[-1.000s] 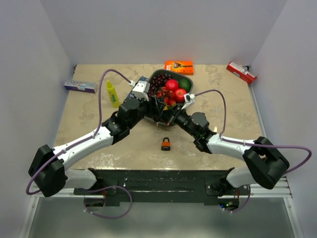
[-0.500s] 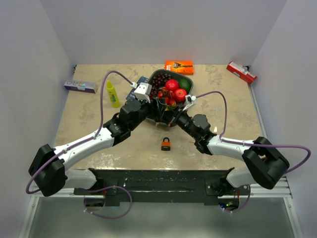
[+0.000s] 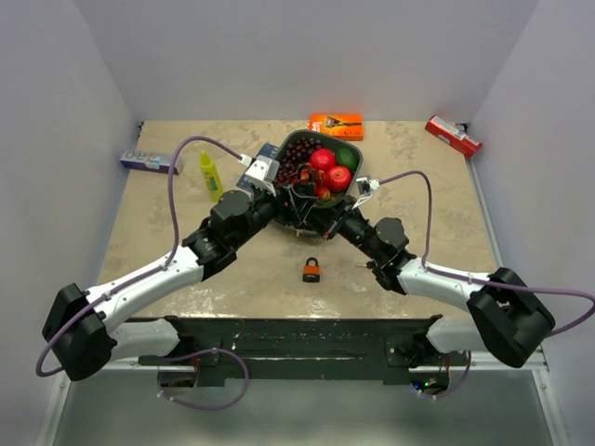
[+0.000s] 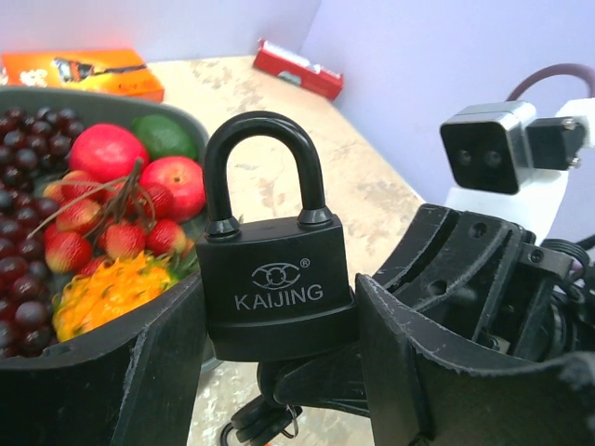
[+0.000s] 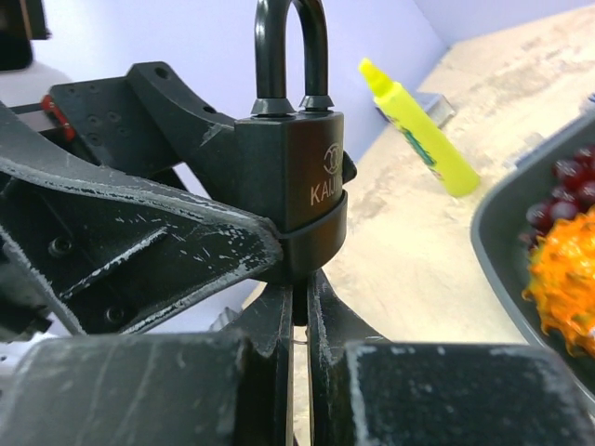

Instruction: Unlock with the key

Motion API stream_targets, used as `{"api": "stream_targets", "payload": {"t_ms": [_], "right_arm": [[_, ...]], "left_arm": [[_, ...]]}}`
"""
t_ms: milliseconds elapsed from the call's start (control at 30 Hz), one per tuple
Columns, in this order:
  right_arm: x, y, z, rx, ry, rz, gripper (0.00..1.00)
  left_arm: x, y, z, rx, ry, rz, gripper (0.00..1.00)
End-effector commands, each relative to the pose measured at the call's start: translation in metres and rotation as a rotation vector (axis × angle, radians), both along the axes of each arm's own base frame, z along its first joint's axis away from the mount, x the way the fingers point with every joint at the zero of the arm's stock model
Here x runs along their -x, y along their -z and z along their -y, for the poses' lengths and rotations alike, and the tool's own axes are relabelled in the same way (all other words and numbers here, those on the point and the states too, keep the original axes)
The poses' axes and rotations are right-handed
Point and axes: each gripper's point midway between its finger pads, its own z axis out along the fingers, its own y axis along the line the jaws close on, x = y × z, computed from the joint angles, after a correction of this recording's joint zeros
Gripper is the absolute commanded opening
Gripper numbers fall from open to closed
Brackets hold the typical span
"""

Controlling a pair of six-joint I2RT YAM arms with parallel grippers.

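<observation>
A black padlock marked KAIJING [image 4: 274, 279] is clamped upright between my left gripper's fingers [image 4: 112, 372], its shackle closed; it also shows in the right wrist view [image 5: 297, 186]. My left gripper [image 3: 290, 206] holds it in the air just in front of the fruit bowl. My right gripper [image 3: 314, 212] meets it from the right; its fingers [image 5: 339, 372] are pressed together on the key [image 5: 299, 311] just under the lock's bottom. Spare keys on a ring [image 4: 251, 418] hang below. A second, orange padlock [image 3: 311, 270] lies on the table below.
A dark bowl [image 3: 358, 160] of fruit stands right behind the grippers. A yellow bottle [image 3: 211, 177], a toothpaste box [image 3: 149, 162], an orange box [image 3: 336, 125] and a red box [image 3: 453, 135] lie around the table's back half.
Both grippers, joined at the black padlock, have risen a little. The left arm has drawn back a little. The orange padlock has not moved.
</observation>
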Motion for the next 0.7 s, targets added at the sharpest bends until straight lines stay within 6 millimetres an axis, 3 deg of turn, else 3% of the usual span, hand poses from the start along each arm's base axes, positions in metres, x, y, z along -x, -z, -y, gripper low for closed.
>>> {"api": "stream_targets", "payload": {"t_ms": [0,300,667], "right_arm": [[-0.038,-0.106,0.069,-0.261,0.295,0.245,0.00],[-0.023,-0.119,0.065,-0.281,0.197,0.304,0.00],[-0.022,-0.126,0.067,-0.276,0.128,0.345,0.00]], "left_arm": [[0.063,0.014,0.026,-0.027,0.302,-0.042,0.00],[0.076,0.002,0.031,0.009,0.383,0.002,0.00],[0.081,-0.002,0.032,0.014,0.411,0.022,0.00]]}}
